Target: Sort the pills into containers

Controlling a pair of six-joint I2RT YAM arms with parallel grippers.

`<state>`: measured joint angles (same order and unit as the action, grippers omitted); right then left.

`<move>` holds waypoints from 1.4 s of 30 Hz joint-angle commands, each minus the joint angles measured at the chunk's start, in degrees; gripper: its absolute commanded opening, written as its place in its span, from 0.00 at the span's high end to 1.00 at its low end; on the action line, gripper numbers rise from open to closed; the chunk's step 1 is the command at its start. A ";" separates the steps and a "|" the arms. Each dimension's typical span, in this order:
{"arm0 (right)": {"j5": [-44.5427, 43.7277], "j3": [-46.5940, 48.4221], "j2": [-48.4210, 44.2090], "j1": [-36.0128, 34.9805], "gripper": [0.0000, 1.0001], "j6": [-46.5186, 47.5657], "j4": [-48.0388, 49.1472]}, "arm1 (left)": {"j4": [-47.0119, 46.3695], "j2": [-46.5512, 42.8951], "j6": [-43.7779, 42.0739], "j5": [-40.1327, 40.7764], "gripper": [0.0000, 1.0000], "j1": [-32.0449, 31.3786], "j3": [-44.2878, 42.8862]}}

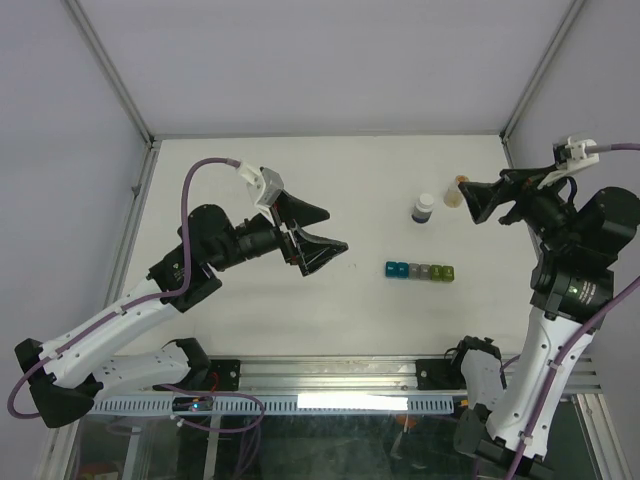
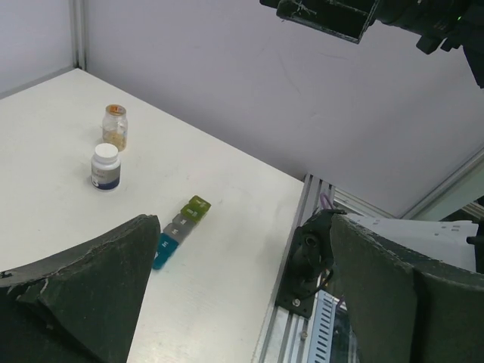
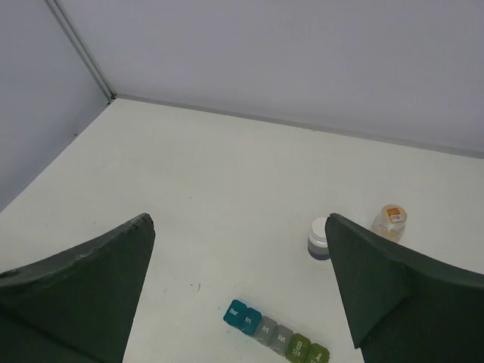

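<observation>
The containers (image 1: 420,271) are a short strip of teal, grey and yellow-green compartments with lettered lids shut, lying right of the table's centre. The strip also shows in the left wrist view (image 2: 180,224) and the right wrist view (image 3: 276,336). No loose pills show. My left gripper (image 1: 322,231) is open and empty, raised left of the strip; its jaws stand wide apart in its own view (image 2: 243,227). My right gripper (image 1: 470,201) is open and empty, raised above the table's back right, its jaws also wide apart in its own view (image 3: 238,219).
A small white bottle with a white cap (image 1: 424,209) (image 3: 320,238) and a small amber bottle (image 1: 456,192) (image 3: 389,221) stand behind the strip, the amber one partly under my right gripper. An aluminium rail (image 1: 330,375) runs along the near edge. Walls enclose the table.
</observation>
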<state>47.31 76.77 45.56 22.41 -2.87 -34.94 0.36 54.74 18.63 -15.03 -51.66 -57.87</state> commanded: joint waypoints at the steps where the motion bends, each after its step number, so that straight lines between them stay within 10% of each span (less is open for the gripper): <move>1: -0.03 -3.41 -0.37 0.35 0.01 0.82 4.84 | -1.44 -0.37 -1.70 1.41 0.01 0.51 -0.29; 9: 12.82 -8.05 4.78 0.39 0.01 11.21 4.63 | -12.85 -1.43 -2.34 3.03 0.01 0.48 10.17; 16: 29.22 -15.18 8.21 0.26 0.01 48.18 -9.31 | -27.40 1.10 -2.99 0.65 0.01 0.50 19.37; 26: 11.73 -18.40 22.90 -0.28 0.01 96.99 -36.28 | -33.38 2.26 -8.15 8.89 0.01 0.50 30.25; 42: 1.83 -17.13 42.86 -6.55 0.10 112.36 -31.44 | -46.09 2.43 -12.65 5.26 0.01 0.50 43.94</move>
<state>51.00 57.84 87.33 18.50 107.63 -69.93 -38.26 58.85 8.54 -7.94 -51.64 -14.02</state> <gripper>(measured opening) 0.923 0.990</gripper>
